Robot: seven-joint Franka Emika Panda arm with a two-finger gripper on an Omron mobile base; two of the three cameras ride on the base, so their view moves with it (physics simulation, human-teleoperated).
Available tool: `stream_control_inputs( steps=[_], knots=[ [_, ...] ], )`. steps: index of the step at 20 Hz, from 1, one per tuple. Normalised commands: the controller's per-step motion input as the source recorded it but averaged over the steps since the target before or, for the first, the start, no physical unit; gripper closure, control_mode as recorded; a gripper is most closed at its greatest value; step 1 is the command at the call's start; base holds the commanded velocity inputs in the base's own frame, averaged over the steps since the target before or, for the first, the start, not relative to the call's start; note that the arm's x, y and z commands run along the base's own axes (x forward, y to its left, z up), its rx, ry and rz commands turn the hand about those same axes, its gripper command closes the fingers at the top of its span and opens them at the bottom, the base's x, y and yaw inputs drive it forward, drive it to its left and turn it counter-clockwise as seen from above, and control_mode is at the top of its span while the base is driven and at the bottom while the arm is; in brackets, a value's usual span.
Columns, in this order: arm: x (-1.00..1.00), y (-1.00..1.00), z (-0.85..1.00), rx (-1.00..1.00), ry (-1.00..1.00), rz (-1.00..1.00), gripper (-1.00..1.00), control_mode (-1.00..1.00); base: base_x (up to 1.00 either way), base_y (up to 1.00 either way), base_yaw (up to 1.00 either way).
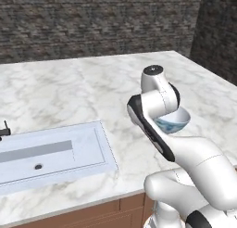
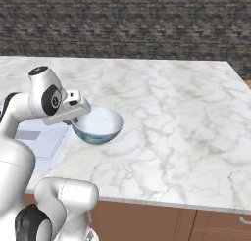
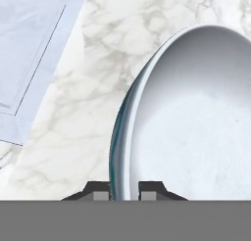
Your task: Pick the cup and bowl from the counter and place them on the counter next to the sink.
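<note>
The pale blue-white bowl [image 2: 100,123] has its near rim pinched in my gripper [image 3: 124,191], one fingertip on each side of the wall. The gripper is shut on it. The bowl [image 1: 178,123] hangs low over the white marble counter [image 2: 171,112], a short way right of the sink [image 1: 104,146]. In the hand view the bowl [image 3: 196,122] stands to the right, with its teal outer edge facing the sink [image 3: 29,63]. My own arm hides part of the bowl in the left base view. The cup is out of view.
A dark brick wall [image 2: 147,24] runs behind the counter. Brown cabinet fronts [image 2: 162,223] lie below its near edge. A small dark fixture [image 1: 4,129] stands at the sink's far left. Marble stretches wide to the bowl's right and behind it.
</note>
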Motion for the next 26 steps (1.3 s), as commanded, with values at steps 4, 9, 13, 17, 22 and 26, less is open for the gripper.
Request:
stream_control_inputs(
  steps=[4,9,13,17,22,26],
  knots=[
    [0.00,0.00,0.00,0.00,0.00,0.00,1.00,1.00,0.00,0.00,0.00],
    [0.00,0.00,0.00,0.00,0.00,0.00,1.00,1.00,0.00,0.00,0.00],
    [0.00,0.00,0.00,0.00,0.00,0.00,1.00,-1.00,0.00,0.00,0.00],
    [0.11,0.39,-0.02,0.00,0.00,0.12,1.00,-1.00,0.00,0.00,0.00],
    [0.18,0.33,-0.07,0.01,0.02,0.17,1.00,-1.00,0.00,0.00,0.00],
    [0.11,0.26,-0.17,0.01,0.00,0.15,1.00,-1.00,0.00,0.00,0.00]
  ],
)
